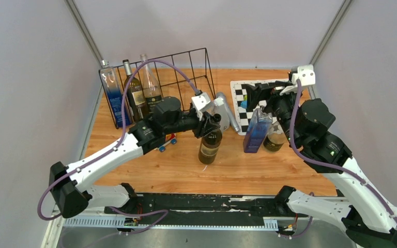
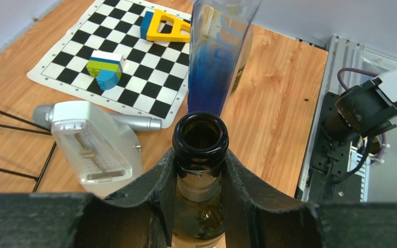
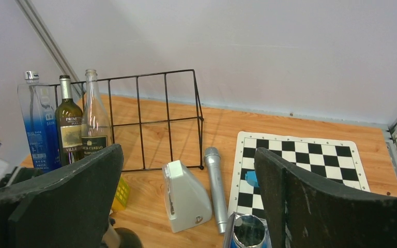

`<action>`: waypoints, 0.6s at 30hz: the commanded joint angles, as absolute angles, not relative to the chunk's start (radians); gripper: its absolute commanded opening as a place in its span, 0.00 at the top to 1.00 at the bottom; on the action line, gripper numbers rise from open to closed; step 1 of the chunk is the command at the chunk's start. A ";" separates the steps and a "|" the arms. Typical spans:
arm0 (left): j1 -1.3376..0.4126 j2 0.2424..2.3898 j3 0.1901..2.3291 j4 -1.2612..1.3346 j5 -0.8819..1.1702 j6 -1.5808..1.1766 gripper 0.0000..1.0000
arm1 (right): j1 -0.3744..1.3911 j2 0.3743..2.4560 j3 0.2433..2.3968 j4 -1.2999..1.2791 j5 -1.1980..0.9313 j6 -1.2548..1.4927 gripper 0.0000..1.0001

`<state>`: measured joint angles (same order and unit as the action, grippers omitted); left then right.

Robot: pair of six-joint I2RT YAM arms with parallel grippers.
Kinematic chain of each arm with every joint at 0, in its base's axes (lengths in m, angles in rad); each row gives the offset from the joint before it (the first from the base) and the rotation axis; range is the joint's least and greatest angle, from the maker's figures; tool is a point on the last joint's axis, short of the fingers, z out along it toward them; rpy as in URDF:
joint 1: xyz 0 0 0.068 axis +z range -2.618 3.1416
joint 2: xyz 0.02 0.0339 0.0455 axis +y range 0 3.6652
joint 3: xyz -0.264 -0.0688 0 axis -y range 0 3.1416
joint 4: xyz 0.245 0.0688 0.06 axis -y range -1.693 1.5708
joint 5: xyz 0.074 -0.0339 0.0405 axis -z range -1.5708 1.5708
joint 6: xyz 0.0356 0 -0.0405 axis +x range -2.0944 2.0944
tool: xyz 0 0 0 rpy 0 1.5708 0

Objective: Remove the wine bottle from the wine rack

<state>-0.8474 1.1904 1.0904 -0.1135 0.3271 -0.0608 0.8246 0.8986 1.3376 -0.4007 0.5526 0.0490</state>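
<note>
The black wire wine rack stands at the back left; three bottles stand upright at its left end. A dark brown wine bottle stands upright in front of the rack, outside it, near the table's middle. My left gripper is shut on its neck just below the open mouth; in the left wrist view both fingers press the neck of the bottle. My right gripper hangs open over a tall blue bottle, touching nothing; the right wrist view shows the rack.
A grey wedge-shaped box and a silver microphone lie right of the rack. A chessboard mat with toy blocks lies at the back right. A clear bottle stands beside the blue one. A small coloured toy lies under the left arm.
</note>
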 commanded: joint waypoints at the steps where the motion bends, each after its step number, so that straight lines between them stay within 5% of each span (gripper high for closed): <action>1: -0.879 1.237 1.133 0.140 0.297 -0.034 1.00 | 0.830 0.850 1.347 -0.428 0.597 0.075 0.01; 18: -0.907 1.493 1.205 0.418 0.321 -0.039 1.00 | 0.830 0.787 1.325 -0.452 0.653 0.039 0.01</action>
<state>-0.9012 1.4712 1.1133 0.2169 0.3058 -0.0360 0.8246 0.7959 1.3281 -0.4412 0.6277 0.0551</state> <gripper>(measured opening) 0.399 0.995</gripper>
